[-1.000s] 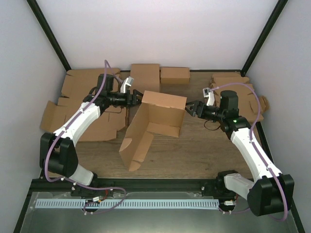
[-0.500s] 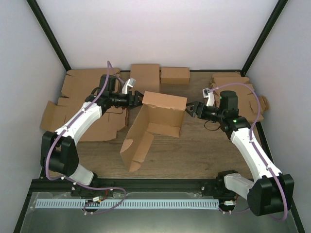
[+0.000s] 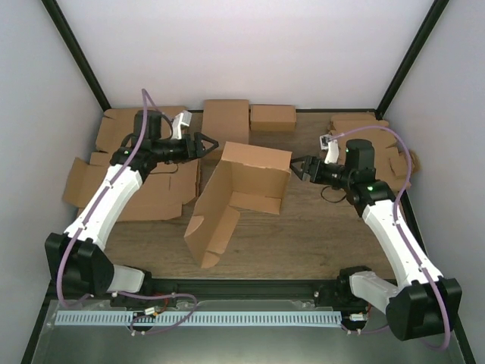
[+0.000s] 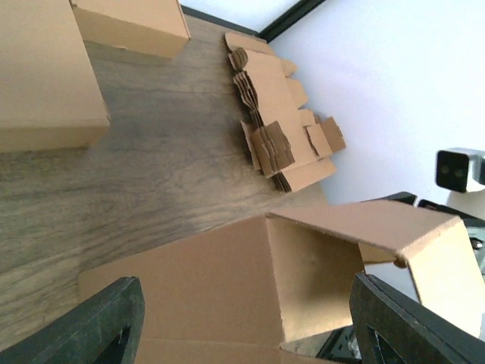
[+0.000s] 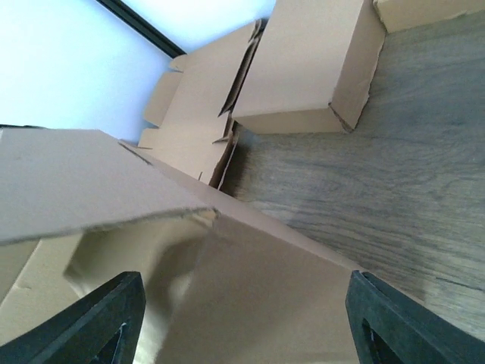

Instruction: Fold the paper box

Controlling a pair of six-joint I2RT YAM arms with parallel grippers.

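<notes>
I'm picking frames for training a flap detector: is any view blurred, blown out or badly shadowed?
Top external: evenly lit, sharp, no glare on the paper box. Left wrist: table grain crisp, wall washed to white. Right wrist: the near box panel is soft, out of focus; the closed box behind is sharper.

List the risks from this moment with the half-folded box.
1. The left tool and the right tool are both open, neither gripping the paper box; its raised walls may spring flat.
2. A one-sided push could slide the unheld box rather than crease it.
3. The long flap sticks out loose and might snag.
</notes>
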